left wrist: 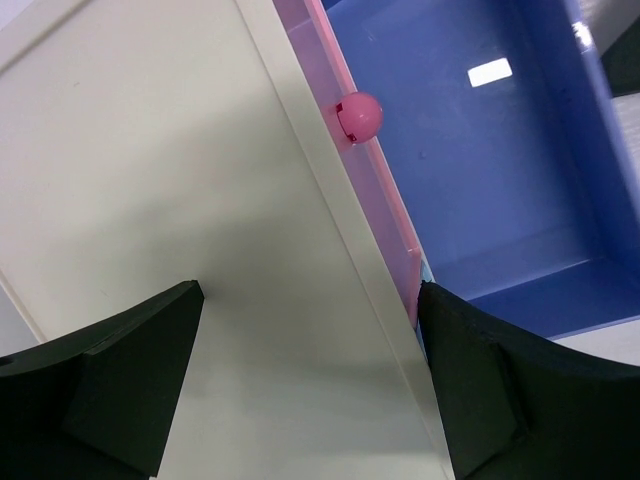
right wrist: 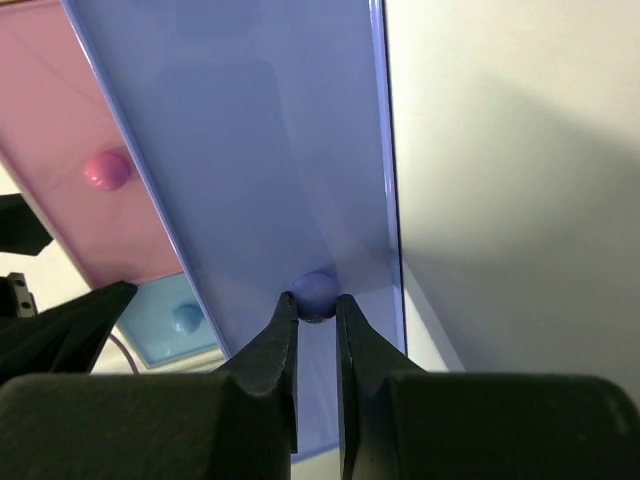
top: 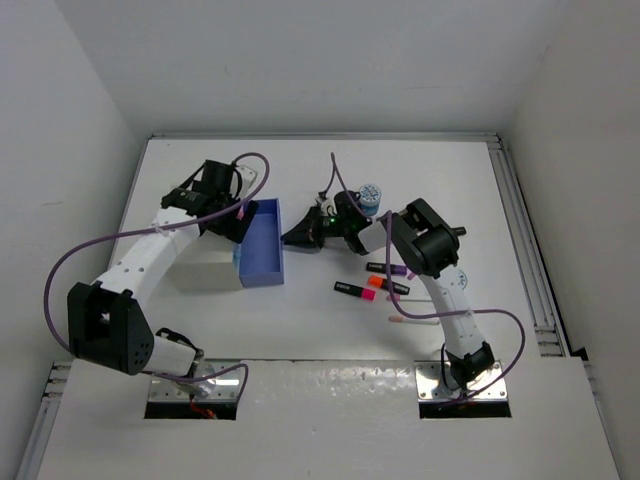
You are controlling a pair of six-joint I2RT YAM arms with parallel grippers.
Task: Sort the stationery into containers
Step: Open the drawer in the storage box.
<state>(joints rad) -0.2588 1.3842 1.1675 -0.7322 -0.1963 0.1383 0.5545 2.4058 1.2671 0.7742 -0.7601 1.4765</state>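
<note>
My left gripper (left wrist: pixel 308 330) stands wide over the cabinet (top: pixel 200 270), while my right gripper (right wrist: pixel 315 306) is pinched narrow on the knob (right wrist: pixel 316 290) of the pulled-out drawer (top: pixel 260 245). The stationery (top: pixel 375 285) lies loose at the drawer's 4 o'clock. A harder tug could slip the knob or skid the cabinet. I can read no writing.

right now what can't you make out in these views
- Top view: white pen's tip colour, too small.
- Top view: round blue thing beside the right arm, too small to identify.
- Top view: cabinet's front, hidden under its top and the left arm.
- Left wrist view: blue drawer, cut off by the top and right edges.
- Wrist views: highlighters, out of frame.
</note>
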